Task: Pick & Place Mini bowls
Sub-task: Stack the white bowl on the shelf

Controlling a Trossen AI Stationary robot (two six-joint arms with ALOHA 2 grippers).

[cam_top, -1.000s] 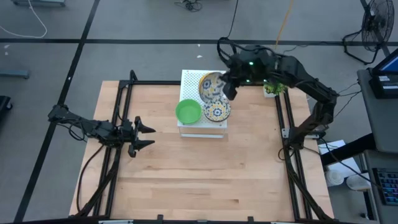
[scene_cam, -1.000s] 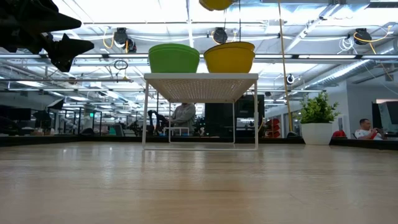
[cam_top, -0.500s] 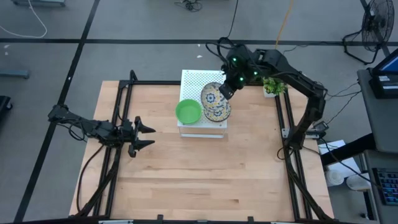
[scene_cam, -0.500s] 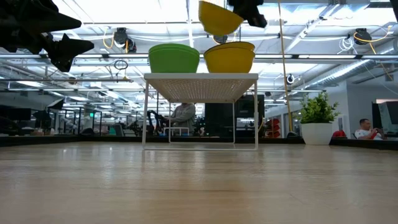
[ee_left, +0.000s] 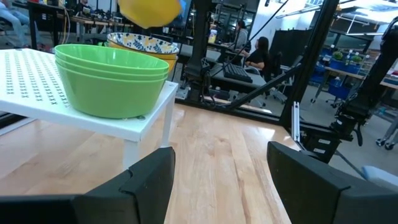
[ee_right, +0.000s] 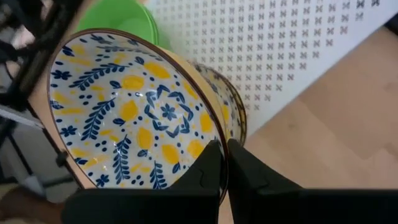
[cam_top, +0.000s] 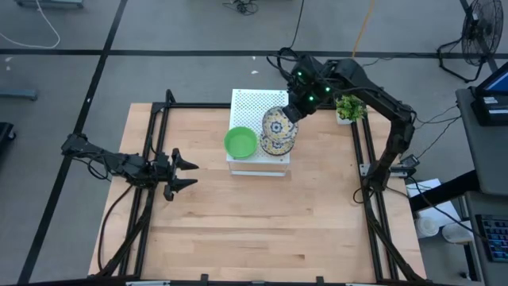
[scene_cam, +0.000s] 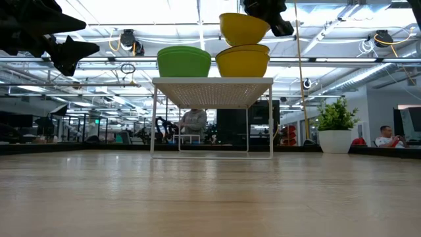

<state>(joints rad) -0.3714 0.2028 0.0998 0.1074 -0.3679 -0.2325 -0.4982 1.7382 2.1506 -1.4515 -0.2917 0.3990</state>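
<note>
On the white perforated box (cam_top: 248, 107) stand stacked green mini bowls (cam_top: 240, 143) and, beside them, two stacked floral mini bowls (scene_cam: 242, 61), resting on their bases. Close above those floral bowls hangs another floral mini bowl (cam_top: 278, 127), yellow outside (scene_cam: 243, 27), with my right gripper (cam_top: 294, 110) shut on it. My left gripper (cam_top: 184, 173) waits open over the table's left part, pointing level at the box; the green stack (ee_left: 112, 78) shows ahead of it. My right gripper pinches the floral bowl's rim (ee_right: 219, 142) on the side toward the table's far right, one finger inside the bowl and one outside. The fingers (ee_right: 205, 171) come slanting down from the far right. The bowl hangs nearly level, mouth up, just over the resting floral bowls (ee_right: 235, 115).
A small potted plant (cam_top: 347, 110) stands at the table's far right corner, close to my right arm. Black frame rails (cam_top: 363, 171) run along the table's left and right sides. Bare wood (cam_top: 262, 222) lies in front of the box.
My right gripper has come down and toward the near edge with the floral bowl, rolling its wrist. The bowl, tilted up on edge over the box's far part before, now hangs nearly level close above the resting floral bowls.
</note>
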